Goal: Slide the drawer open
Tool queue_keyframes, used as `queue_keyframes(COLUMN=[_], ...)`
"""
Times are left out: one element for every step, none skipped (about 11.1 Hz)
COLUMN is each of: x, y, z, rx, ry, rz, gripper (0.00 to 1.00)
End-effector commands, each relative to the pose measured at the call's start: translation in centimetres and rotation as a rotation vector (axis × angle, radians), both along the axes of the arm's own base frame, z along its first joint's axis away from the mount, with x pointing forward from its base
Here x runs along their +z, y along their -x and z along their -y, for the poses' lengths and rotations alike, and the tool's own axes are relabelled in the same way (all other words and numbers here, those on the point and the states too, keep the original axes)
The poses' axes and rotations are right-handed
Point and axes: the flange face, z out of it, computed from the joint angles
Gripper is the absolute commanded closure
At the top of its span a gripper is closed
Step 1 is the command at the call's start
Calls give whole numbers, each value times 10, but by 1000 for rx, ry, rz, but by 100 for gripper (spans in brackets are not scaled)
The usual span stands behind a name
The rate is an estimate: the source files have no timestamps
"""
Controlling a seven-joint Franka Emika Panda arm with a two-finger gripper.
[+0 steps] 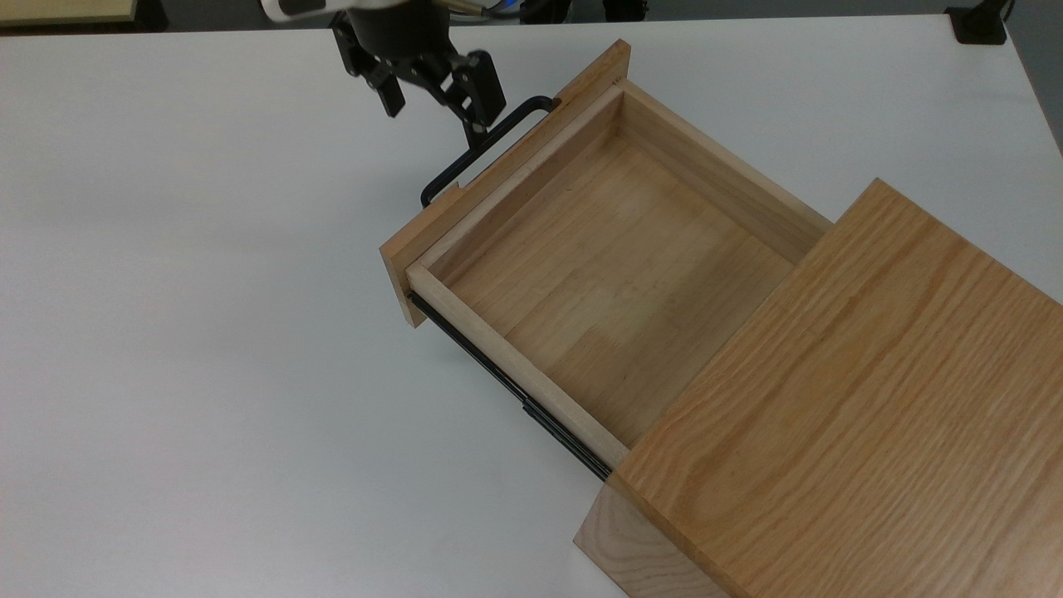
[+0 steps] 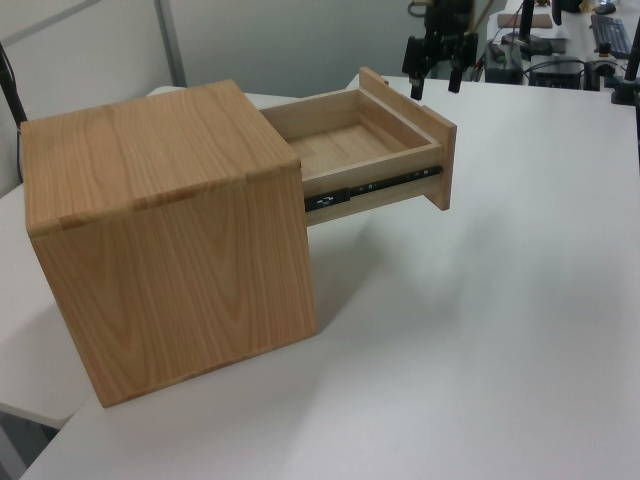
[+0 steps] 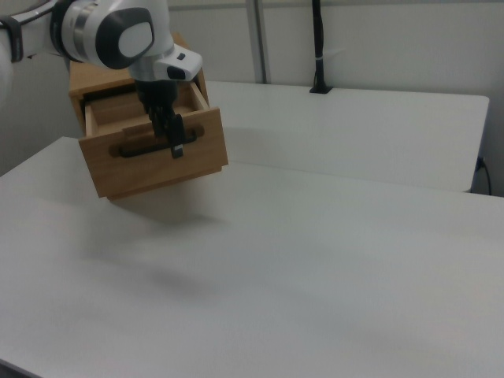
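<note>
Your gripper (image 1: 433, 91) is hanging with its fingers spread apart and nothing between them, just above and beside the black handle (image 1: 486, 149), toward the top view's upper left. That placement is suggesting the pull is over and the handle is being left alone, since open fingers clear of the bar cannot drag it either way. The drawer (image 1: 598, 274) is sitting well out of the wooden box (image 1: 839, 399), its bare floor showing and its black side rail (image 2: 372, 186) stretched out under the near wall. The box is resting on the white table (image 1: 208, 332), its own weight likely holding it steady. You are looking at a task that appears essentially finished.
</note>
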Motion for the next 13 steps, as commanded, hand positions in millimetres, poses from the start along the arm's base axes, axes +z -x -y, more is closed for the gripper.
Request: queue_keyframes(x=[40, 50, 56, 56, 54, 58, 56, 56, 56, 56, 58, 61, 63], y=[22, 29, 37, 40, 42, 47, 47, 47, 48, 47, 48, 50, 51], z=[5, 3, -1, -5, -16, -24, -26, -31, -30, -26, -18, -8, -4], rx=[-6, -1, 10, 25, 46, 68, 80, 124, 187, 267, 361, 448, 512], ry=[10, 13, 18, 21, 33, 51, 75, 105, 130, 151, 168, 186, 209], rz=[47, 46, 29, 19, 6, 9, 7, 13, 18, 23, 28, 33, 35], gripper=[0, 0, 0, 0, 0, 0, 0, 0, 0, 0, 0, 0, 0])
